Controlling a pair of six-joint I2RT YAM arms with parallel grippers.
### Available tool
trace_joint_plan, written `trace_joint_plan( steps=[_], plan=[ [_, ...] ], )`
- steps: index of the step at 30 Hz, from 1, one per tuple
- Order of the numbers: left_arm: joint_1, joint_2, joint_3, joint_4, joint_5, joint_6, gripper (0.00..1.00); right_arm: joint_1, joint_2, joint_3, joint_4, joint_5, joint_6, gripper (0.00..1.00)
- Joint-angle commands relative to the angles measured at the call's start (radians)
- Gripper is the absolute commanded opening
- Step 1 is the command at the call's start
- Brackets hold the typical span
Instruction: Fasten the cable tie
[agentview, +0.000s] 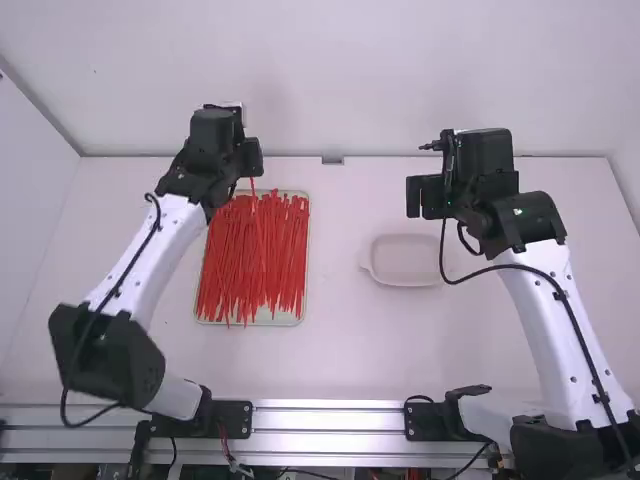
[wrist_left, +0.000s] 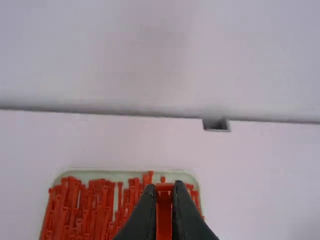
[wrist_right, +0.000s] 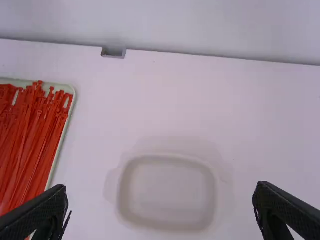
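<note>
One red cable tie (wrist_left: 164, 216) is pinched upright between the fingers of the left gripper (wrist_left: 164, 189), right over the far edge of the tray (agentview: 307, 250). A long straight bit of it shows, but can't tell if it's looped. The rest is a thick pile of red ties (agentview: 255, 262) lying flat on that pale green tray. They mostly run from far edge to near edge and fan out a bit at the near end.
</note>
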Motion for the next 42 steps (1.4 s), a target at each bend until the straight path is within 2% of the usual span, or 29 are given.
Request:
trace_joint_plan(
  steps=[1, 5, 9, 15, 19, 24, 30, 37, 42],
  plan=[
    [-0.021, -0.149, -0.114, 0.037, -0.056, 0.023, 0.02, 0.001, 0.006, 0.037, 0.003, -0.026, 0.002, 0.98],
    [-0.008, -0.339, -0.278, 0.113, -0.055, 0.009, 0.02, 0.001, 0.006, 0.037, 0.023, -0.137, -0.028, 0.98],
    [-0.005, -0.451, -0.380, 0.148, -0.054, -0.016, 0.03, 0.001, 0.006, 0.037, 0.042, -0.243, -0.043, 0.98],
    [-0.008, -0.527, -0.446, 0.152, -0.040, -0.098, 0.02, 0.001, 0.007, 0.037, 0.061, -0.513, -0.127, 0.98],
    [-0.012, -0.533, -0.452, 0.174, 0.089, -0.094, 0.02, 0.023, 0.007, 0.000, 0.154, -0.646, -0.166, 0.98],
    [-0.014, -0.525, -0.452, 0.209, 0.165, -0.095, 0.02, 0.106, 0.006, -0.106, 0.367, -0.644, -0.155, 0.98],
    [-0.016, -0.520, -0.452, 0.251, 0.245, -0.128, 0.02, 0.179, 0.006, -0.199, 0.539, -0.647, -0.155, 0.98],
    [-0.024, -0.499, -0.457, 0.363, 0.365, -0.176, 0.02, 0.259, 0.007, -0.280, 0.658, -0.584, -0.068, 0.98],
    [-0.042, -0.468, -0.485, 0.499, 0.396, -0.200, 0.02, 0.307, 0.006, -0.324, 0.711, -0.564, -0.064, 0.99]
  ],
)
